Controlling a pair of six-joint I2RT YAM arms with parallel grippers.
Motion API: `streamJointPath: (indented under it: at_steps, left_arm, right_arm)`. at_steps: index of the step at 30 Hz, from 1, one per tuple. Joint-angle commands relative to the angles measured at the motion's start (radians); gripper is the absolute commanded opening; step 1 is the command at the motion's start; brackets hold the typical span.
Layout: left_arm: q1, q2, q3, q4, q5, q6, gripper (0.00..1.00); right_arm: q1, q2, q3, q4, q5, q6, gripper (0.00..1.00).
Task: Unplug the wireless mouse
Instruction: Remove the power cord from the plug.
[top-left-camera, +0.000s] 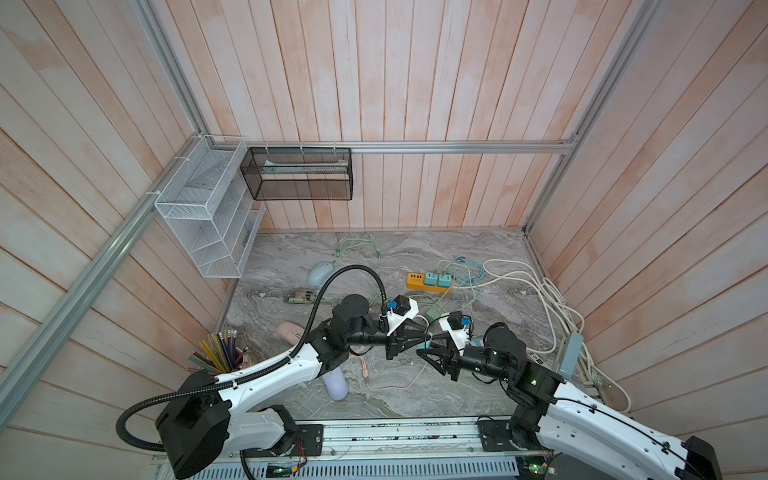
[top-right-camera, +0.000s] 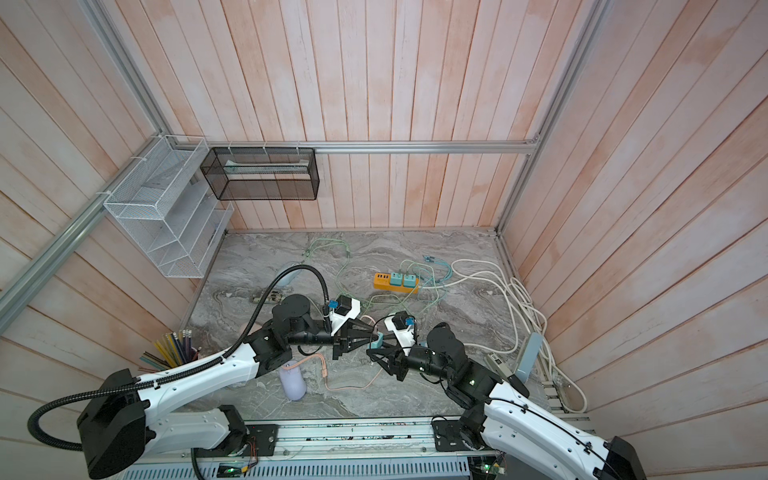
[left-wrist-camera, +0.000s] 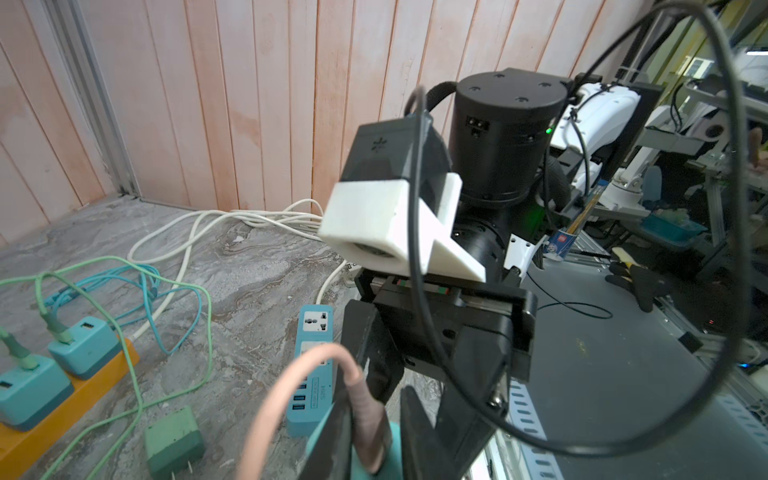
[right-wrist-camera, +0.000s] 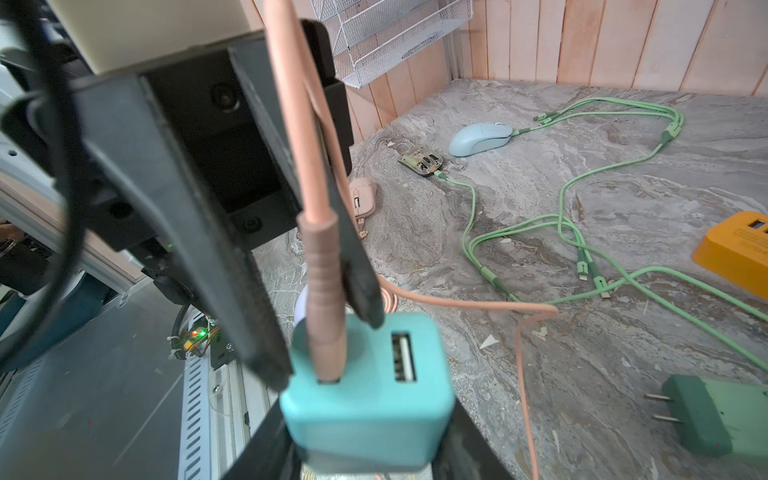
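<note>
The wireless mouse (top-left-camera: 291, 332) is pink and lies on the marble table beside my left arm; it also shows in the right wrist view (right-wrist-camera: 362, 199). Its pink cable (top-left-camera: 390, 388) runs to a pink plug (right-wrist-camera: 326, 291) seated in a teal USB charger (right-wrist-camera: 368, 390). That charger is held off the table, with my right gripper (right-wrist-camera: 370, 453) shut on its sides. My left gripper (left-wrist-camera: 376, 440) faces it, its fingers (right-wrist-camera: 249, 299) closing around the pink plug (left-wrist-camera: 365, 415). In both top views the two grippers meet tip to tip at the charger (top-right-camera: 376, 344).
An orange power strip (top-left-camera: 428, 282) carries two teal chargers with green cables. A blue mouse (top-left-camera: 320, 273), a loose green charger (right-wrist-camera: 723, 415), a blue power strip (left-wrist-camera: 311, 374), a purple cylinder (top-left-camera: 336, 384), a pencil cup (top-left-camera: 220, 353) and white cables (top-left-camera: 540, 291) surround the arms.
</note>
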Motion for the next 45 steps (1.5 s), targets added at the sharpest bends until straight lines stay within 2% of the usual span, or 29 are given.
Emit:
streamJointPath:
  at_steps: [1,6,13,16,22,26,29,34,39,41,43,45]
  left_arm:
    - [0.001,0.0,0.031,0.008,0.018,0.003,0.16]
    - [0.001,0.0,0.039,-0.001,0.029,0.008,0.0]
    - [0.0,-0.004,0.035,0.004,0.053,0.002,0.0]
    - [0.001,-0.01,0.031,0.018,0.061,-0.008,0.0]
    - [0.0,-0.012,0.029,0.04,0.079,-0.025,0.0]
    - [0.0,-0.015,0.029,0.036,0.081,-0.024,0.0]
    - [0.001,-0.021,0.026,0.029,0.074,-0.021,0.0]
    - [0.002,-0.027,0.026,0.026,0.069,-0.017,0.0]
    - [0.001,-0.029,0.026,0.033,0.074,-0.023,0.02]
    - [0.002,-0.029,0.023,0.042,0.071,-0.031,0.15]
    - [0.0,-0.029,0.02,0.054,0.066,-0.039,0.35]
    - [0.002,-0.027,0.02,0.056,0.064,-0.041,0.39]
  right_arm:
    - [0.001,0.018,0.031,0.038,-0.027,0.001,0.25]
    - [0.001,0.014,0.031,0.048,-0.023,0.004,0.25]
    - [0.001,-0.004,0.025,0.046,0.002,0.008,0.26]
    - [0.001,-0.009,0.017,0.059,0.011,0.01,0.41]
    - [0.001,0.013,0.023,0.09,0.014,0.008,0.56]
    - [0.001,0.019,0.028,0.1,0.026,0.003,0.6]
    - [0.001,0.02,0.029,0.102,0.028,0.001,0.54]
    - [0.001,0.013,0.019,0.103,0.022,0.006,0.25]
    - [0.001,-0.006,0.013,0.089,0.038,0.007,0.22]
    - [0.001,-0.01,0.016,0.081,0.049,0.008,0.22]
    - [0.001,-0.012,0.021,0.073,0.058,0.006,0.22]
    - [0.001,-0.011,0.027,0.068,0.062,0.007,0.21]
